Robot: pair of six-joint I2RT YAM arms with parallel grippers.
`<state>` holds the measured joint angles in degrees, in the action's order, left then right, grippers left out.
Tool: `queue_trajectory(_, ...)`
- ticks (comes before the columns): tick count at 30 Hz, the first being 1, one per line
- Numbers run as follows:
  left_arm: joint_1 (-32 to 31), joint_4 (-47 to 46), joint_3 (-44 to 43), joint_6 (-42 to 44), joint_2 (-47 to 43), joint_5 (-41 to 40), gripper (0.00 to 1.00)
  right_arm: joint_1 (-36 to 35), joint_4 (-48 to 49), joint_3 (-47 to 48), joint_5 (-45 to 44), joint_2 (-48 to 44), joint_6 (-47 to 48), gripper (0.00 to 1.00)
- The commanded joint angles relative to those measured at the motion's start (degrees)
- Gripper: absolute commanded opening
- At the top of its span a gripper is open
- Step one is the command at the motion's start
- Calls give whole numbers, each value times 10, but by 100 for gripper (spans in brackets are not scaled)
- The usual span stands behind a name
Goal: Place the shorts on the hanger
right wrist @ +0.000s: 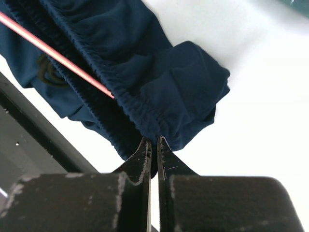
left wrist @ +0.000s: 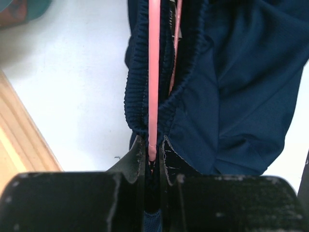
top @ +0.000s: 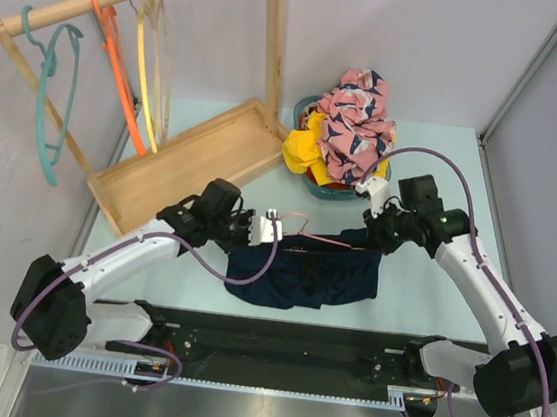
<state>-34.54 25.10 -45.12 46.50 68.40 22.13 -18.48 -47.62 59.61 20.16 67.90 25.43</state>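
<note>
The shorts (top: pixel 306 272) are stretched over the counter (top: pixel 421 285). The left hand (left wrist: pixel 152 153) pinches one waistband end together with the pink hanger (left wrist: pixel 153 72) wire, and the right hand (right wrist: pixel 153 145) pinches the other end. Both pinches should be firm and the waistband taut, so the wire cannot slip out.

Bright even light from above, soft shadow beside the shorts (right wrist: pixel 159 72), near fingers (right wrist: pixel 140 159) slightly blurred
</note>
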Motion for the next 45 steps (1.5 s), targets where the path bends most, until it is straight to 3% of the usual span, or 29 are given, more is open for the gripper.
queue_trajectory(1, -3, 35, -43, -45, 5, -52, 0, -27, -12, 40, -80, 7, -10, 22)
queue_trajectory(4, -3, 51, -58, -44, -13, -30, 0, -22, -28, 57, -58, 11, 0, 64)
queue_trajectory(7, -3, 65, -66, -32, -36, -8, 0, -13, -32, 74, -15, 0, 20, 78)
queue_trajectory(9, -3, 82, -85, -26, -42, 2, 0, -22, -27, 95, 10, -4, 34, 79)
queue_trajectory(15, -3, 123, -145, -19, -42, 49, 0, -83, -15, 144, 88, -3, 95, 73)
queue_trajectory(20, -2, 146, -176, -13, -42, 82, 0, -183, 22, 147, 83, -2, 140, 65)
queue_trajectory(23, -1, 156, -189, -6, -51, 98, 0, -209, 49, 147, 57, 6, 153, 61)
queue_trajectory(27, 5, 180, -204, 8, -56, 114, 0, -209, 46, 148, 62, 14, 177, 47)
queue_trajectory(31, 34, 192, -216, 15, -59, 142, 0, -198, 17, 148, 84, 6, 177, 44)
queue_trajectory(35, 58, 199, -222, 22, -63, 178, 0, -176, -13, 147, 118, -1, 170, 35)
queue_trajectory(40, 71, 198, -231, 17, -58, 205, 0, -163, -20, 147, 155, -4, 162, 34)
queue_trajectory(43, 81, 195, -235, 9, -57, 223, 0, -162, -16, 147, 169, -4, 155, 26)
queue_trajectory(45, 89, 194, -240, 0, -56, 234, 0, -162, -16, 147, 173, -5, 148, 11)
